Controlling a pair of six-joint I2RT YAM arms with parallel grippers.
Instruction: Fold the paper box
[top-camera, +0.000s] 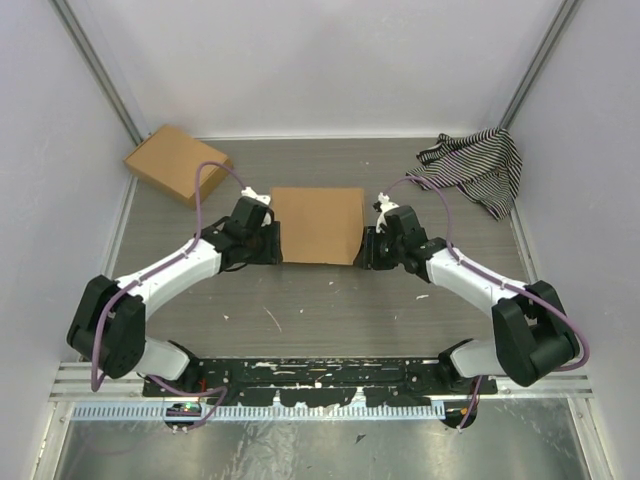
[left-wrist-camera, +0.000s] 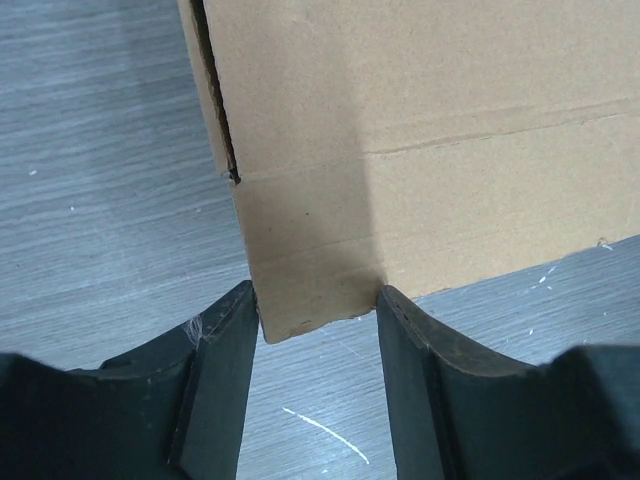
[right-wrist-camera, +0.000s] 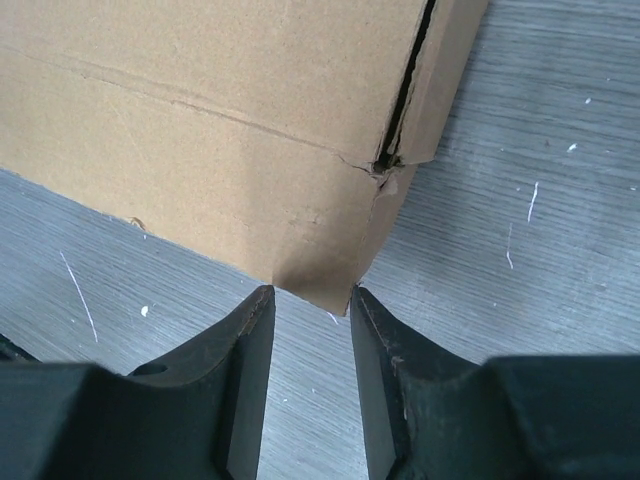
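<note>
Paper box (top-camera: 318, 225) is folded up into a squarish shape, sitting flat mid-table (top-camera: 330, 310) right between the two arms. Left gripper (top-camera: 270, 243) is at its near-left corner, right gripper (top-camera: 366, 248) at its near-right corner. In both wrist views the jaws are parted with a box corner poking in between the fingertips (left-wrist-camera: 240, 310), touching or almost. Honestly can't tell if either is actually squeezing it.
</note>
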